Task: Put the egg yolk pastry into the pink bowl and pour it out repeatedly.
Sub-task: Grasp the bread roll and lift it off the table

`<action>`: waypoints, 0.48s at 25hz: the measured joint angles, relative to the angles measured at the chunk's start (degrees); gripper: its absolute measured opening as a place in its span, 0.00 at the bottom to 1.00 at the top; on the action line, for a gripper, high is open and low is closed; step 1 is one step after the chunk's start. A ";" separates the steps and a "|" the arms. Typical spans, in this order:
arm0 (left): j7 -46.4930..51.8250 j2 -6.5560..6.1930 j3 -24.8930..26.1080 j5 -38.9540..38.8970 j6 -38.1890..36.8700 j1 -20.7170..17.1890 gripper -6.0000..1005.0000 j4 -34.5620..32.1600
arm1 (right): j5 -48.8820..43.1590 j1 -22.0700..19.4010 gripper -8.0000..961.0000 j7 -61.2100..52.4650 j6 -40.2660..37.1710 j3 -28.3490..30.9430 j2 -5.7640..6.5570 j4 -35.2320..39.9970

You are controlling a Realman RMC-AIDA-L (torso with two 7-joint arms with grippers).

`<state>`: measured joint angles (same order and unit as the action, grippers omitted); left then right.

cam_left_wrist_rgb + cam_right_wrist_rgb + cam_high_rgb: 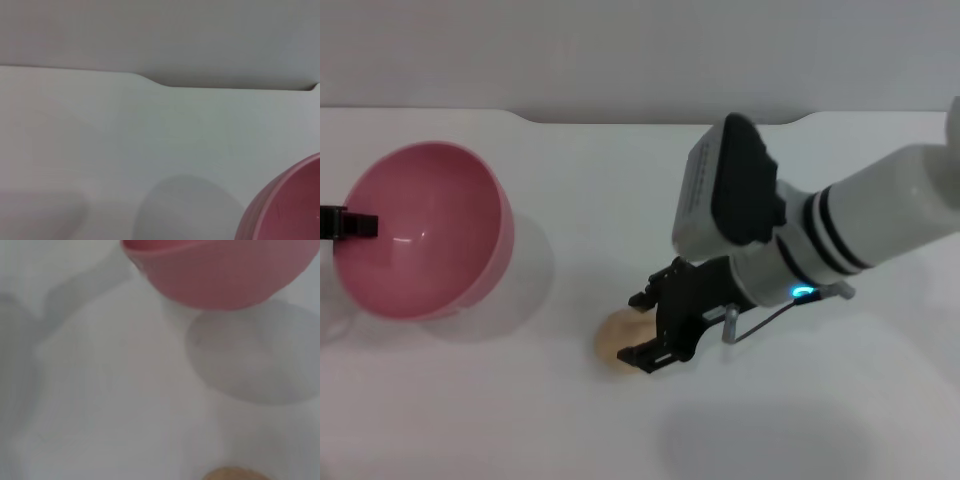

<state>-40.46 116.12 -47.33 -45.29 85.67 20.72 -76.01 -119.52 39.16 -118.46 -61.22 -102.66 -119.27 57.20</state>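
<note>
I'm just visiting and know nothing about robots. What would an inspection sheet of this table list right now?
Surface: white table, bare around the items.
Job's things: pink bowl tilted and raised above its shadow, nothing inside it; egg yolk pastry lies on the table, outside the bowl.
Clutter: nothing seen.
Grippers: left gripper clamps the bowl's rim; right gripper is open, its fingers above the pastry.
Cables: thin wire loop at the right wrist.
Surroundings: plain grey wall behind the table.

Pink bowl point(425, 230), pale tan pastry point(617, 340), black right claw point(648, 328) on a white, black-banded arm point(860, 225), white surface point(620, 180).
</note>
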 joint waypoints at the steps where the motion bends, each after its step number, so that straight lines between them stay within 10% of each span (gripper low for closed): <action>1: 0.01 0.08 0.02 0.03 0.00 -0.05 0.01 -0.01 | 0.00 0.00 0.65 0.00 0.00 0.00 0.00 0.00; 12: -0.33 0.86 -0.07 0.12 -0.25 0.54 0.01 -0.15 | 0.38 0.11 0.63 -3.72 10.96 -8.80 -0.34 -4.15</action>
<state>-40.78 116.98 -47.39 -45.17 85.42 21.26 -76.15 -119.15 39.27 -122.18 -50.26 -111.46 -119.61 53.06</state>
